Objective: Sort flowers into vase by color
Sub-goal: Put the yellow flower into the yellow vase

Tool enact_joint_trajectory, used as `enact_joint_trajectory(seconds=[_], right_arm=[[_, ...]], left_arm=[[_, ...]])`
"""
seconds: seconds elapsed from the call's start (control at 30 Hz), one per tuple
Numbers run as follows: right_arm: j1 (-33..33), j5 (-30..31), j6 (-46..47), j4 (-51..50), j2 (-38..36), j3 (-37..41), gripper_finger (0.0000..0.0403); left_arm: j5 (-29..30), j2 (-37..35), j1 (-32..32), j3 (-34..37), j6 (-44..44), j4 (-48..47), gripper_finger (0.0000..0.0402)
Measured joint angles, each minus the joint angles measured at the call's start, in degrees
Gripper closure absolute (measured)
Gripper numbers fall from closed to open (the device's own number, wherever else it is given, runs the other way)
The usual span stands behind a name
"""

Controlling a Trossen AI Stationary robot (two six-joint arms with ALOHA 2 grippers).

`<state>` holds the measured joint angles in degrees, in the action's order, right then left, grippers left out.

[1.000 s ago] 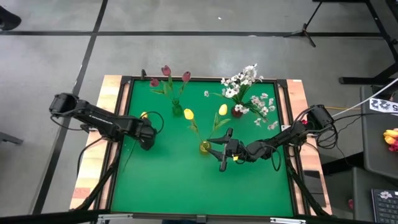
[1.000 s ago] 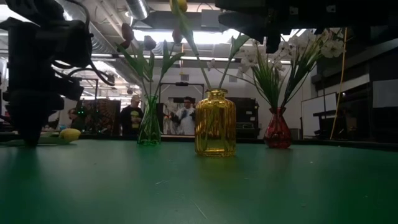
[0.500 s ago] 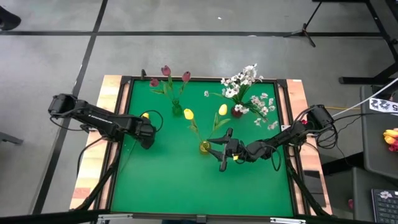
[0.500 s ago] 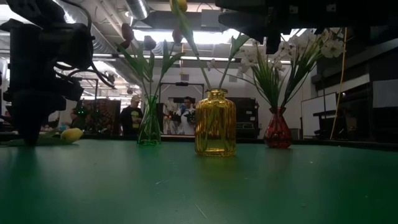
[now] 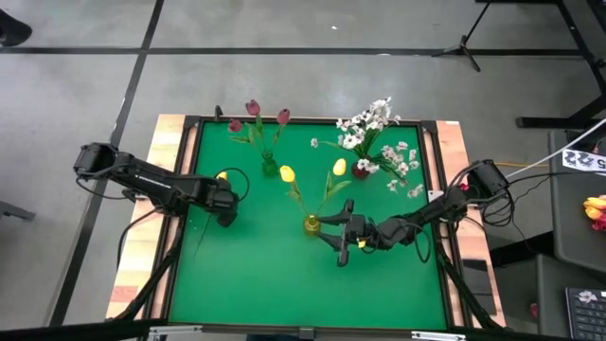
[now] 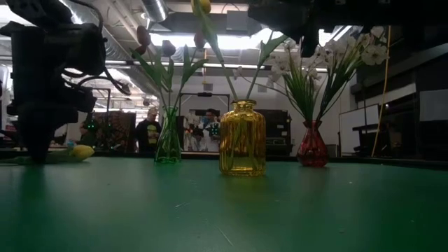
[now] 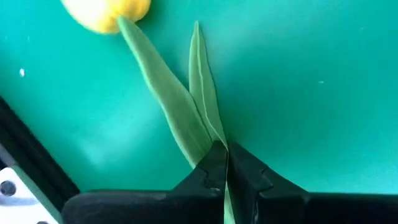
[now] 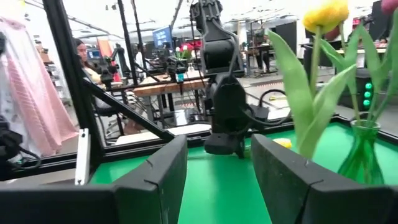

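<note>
A: Since a second ago we saw the left gripper (image 7: pixel 225 163) pinch shut on the lying yellow tulip's (image 7: pixel 107 12) stem.

B: Agreed; stem ran lengthwise ahead of it, near the table's left edge. Right gripper (image 5: pixel 340 237) waited, spread, beside the yellow vase (image 5: pixel 311 224).

1. The left arm's black two-finger gripper (image 5: pixel 225 216) is low by the left edge of the flat green table (image 5: pixel 284 275), its fingers pinched tight on a thin green flower stem (image 7: pixel 186 118).
2. The right arm's black two-finger gripper (image 5: pixel 338 236) hangs above the table's middle, fingers apart, holding nothing.
</note>
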<state>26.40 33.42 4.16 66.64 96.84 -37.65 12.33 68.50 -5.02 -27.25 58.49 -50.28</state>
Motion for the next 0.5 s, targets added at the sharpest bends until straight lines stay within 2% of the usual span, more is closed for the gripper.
enact_joint_trajectory(seconds=[0.27, 0.5], right_arm=[[2.2, 0.0, -1.1, 1.4, -0.3, 0.0, 0.0223], [3.3, -1.2, -1.4, 1.8, -0.7, 0.0, 0.0223]], left_arm=[[2.6, -1.1, -0.6, -4.1, -3.5, 8.3, 0.0400], [3.4, -5.2, -1.4, -7.1, -9.2, 16.5, 0.0401]])
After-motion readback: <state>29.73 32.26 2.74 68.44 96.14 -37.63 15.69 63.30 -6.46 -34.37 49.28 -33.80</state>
